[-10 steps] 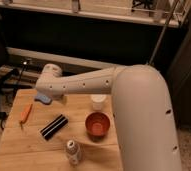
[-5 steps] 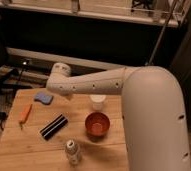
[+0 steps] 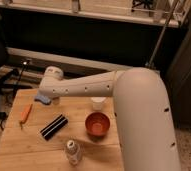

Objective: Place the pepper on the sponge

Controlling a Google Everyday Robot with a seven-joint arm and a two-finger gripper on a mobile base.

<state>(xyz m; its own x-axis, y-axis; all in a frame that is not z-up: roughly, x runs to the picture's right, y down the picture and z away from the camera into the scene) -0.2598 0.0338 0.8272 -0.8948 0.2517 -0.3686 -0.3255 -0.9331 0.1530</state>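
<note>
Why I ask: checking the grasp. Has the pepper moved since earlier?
No. The pepper lies left of the striped bar as before; the hand is by the sponge.

The white arm's gripper (image 3: 46, 93) hangs far left over the light-blue sponge (image 3: 42, 99); the pepper (image 3: 25, 113) is orange, the bar (image 3: 54, 126) black-and-white striped.

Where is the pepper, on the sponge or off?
Off: pepper lies on the table, apart from the sponge; gripper hangs near the sponge.
</note>
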